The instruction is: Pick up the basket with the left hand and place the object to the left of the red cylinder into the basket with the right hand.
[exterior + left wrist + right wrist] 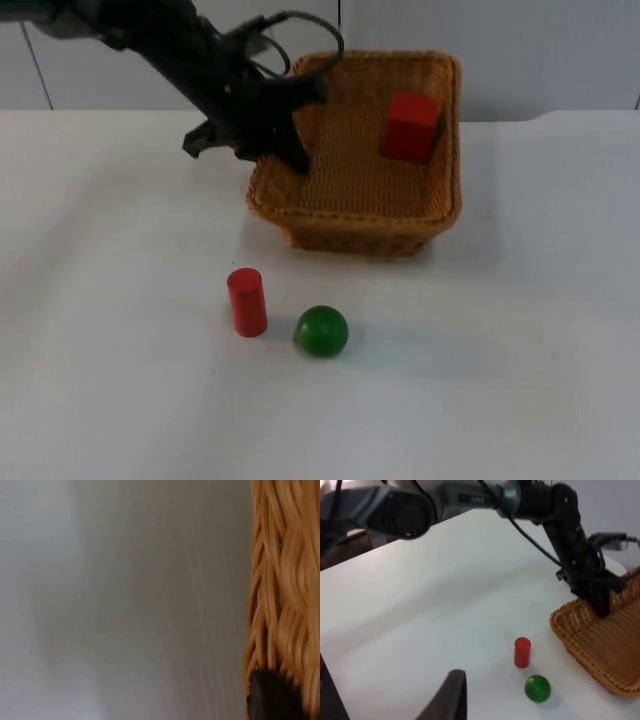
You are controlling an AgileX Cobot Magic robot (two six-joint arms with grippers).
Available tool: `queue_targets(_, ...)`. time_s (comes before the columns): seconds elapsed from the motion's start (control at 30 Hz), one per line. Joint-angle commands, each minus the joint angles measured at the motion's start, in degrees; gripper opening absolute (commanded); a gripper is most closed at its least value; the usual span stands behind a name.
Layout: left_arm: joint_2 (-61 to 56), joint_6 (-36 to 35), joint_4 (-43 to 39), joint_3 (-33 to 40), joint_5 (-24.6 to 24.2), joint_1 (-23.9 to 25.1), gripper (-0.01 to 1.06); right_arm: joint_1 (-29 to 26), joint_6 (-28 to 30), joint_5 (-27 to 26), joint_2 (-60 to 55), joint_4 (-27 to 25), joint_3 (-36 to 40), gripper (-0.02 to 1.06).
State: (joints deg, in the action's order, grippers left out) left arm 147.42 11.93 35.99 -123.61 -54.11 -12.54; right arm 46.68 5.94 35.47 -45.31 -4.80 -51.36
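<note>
The woven basket (300, 237) stands at the back of the table, near the wall. A red block (411, 126) lies inside it on the right. My left gripper (285, 140) is shut on the basket's left rim; the left wrist view has the wicker wall (282, 580) right beside a fingertip (270, 697). The red cylinder (246, 301) stands upright in front of the basket, with a green ball (322, 331) close on its right. My right gripper (452, 697) waits high off to the side, looking across at the cylinder (522, 652), ball (537, 688) and basket (580, 645).
The white table (110, 350) stretches wide to the left and right of the cylinder and ball. The grey partition wall (560, 50) rises just behind the basket. The left arm (570, 535) reaches down across the table to the basket's rim.
</note>
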Motion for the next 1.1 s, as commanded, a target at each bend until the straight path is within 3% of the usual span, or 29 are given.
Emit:
queue_targets(0.0,-0.09,-0.45,2.96,-0.78,0.89,-0.30,0.14,-0.26,-0.12,-0.90,0.27,0.20,0.08,1.05)
queue_targets(0.1,0.04,-0.45,2.96,-0.78,0.89,-0.30,0.29,-0.26,-0.12,-0.90,0.27,0.20,0.08,1.05)
queue_targets(0.2,0.14,-0.45,2.96,-0.78,0.62,-0.30,0.59,-0.26,-0.12,-1.14,0.27,0.20,0.08,1.05)
queue_targets(0.23,0.14,-0.45,2.96,-0.78,0.62,-0.30,0.59,-0.26,-0.12,-1.14,0.27,0.20,0.08,1.05)
queue_targets(0.3,-0.06,-0.45,2.96,-0.78,0.15,-0.30,0.74,-0.26,-0.12,-1.41,0.27,0.20,0.08,1.05)
queue_targets(0.37,-0.62,-0.22,2.82,-0.78,-0.43,-0.04,0.81,-0.26,-0.12,-2.07,0.27,0.20,0.08,1.05)
queue_targets(0.73,-6.79,-1.00,-1.26,-0.78,-3.50,-0.04,0.83,-0.26,-0.12,-5.46,0.27,1.75,0.08,1.05)
queue_targets(0.87,-8.55,-6.75,-10.32,-0.78,-7.59,-0.04,0.83,-0.26,-0.12,-5.66,0.27,3.71,0.08,1.05)
queue_targets(1.07,-10.94,-7.30,-14.49,-0.78,-11.43,-0.14,0.83,-0.26,-0.12,-8.02,0.27,4.80,0.08,1.05)
